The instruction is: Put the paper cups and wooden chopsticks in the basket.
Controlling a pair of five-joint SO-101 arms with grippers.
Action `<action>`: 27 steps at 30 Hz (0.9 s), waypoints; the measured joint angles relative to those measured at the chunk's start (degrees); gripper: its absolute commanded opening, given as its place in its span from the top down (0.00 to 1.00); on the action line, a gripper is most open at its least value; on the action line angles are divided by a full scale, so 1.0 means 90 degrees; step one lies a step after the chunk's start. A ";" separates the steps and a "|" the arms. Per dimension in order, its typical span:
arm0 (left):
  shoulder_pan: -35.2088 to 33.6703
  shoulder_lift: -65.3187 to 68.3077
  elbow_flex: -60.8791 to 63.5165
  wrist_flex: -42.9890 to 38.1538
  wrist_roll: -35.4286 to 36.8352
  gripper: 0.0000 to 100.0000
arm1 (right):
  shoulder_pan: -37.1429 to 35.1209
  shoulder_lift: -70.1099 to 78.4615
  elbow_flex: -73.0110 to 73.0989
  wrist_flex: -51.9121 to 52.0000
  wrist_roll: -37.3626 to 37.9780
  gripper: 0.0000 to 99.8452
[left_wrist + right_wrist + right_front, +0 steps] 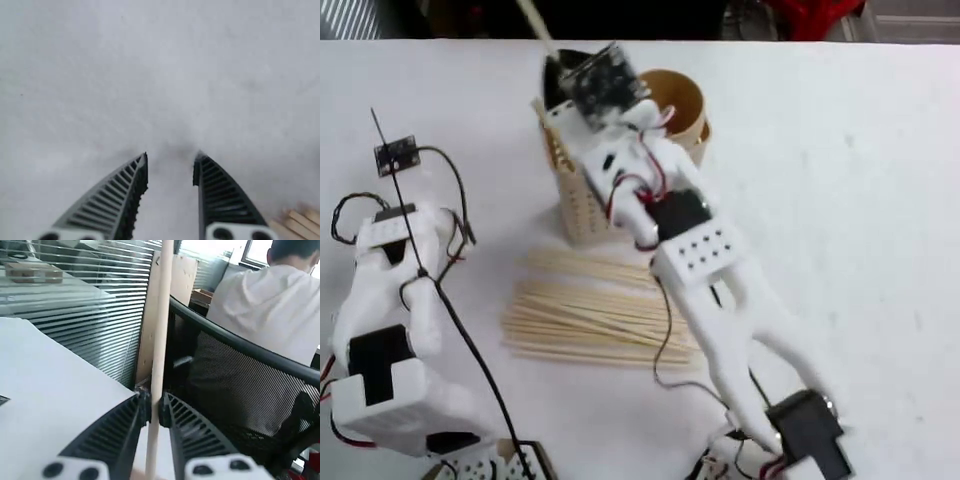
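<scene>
My high camera looks steeply down on the white table (840, 180), taking in both arms out to the table's far edge. My left wrist camera sits close over bare table, aimed down past the left gripper (170, 159); it shares the chopstick pile (300, 222) with the high view. My right wrist camera faces almost level beyond the far edge, past the right gripper (155, 407), toward window blinds (75, 305); its chopstick (161, 315) shows from above too

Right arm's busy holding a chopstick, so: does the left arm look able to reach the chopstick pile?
Probably yes: the left pincer is open over bare table, and the chopstick pile lies just beside it, nothing between.
</scene>
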 measured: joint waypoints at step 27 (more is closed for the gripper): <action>0.0000 0.0000 0.0000 0.0000 0.0000 0.83 | -0.0547 -0.2335 0.0039 0.4259 -0.0059 0.91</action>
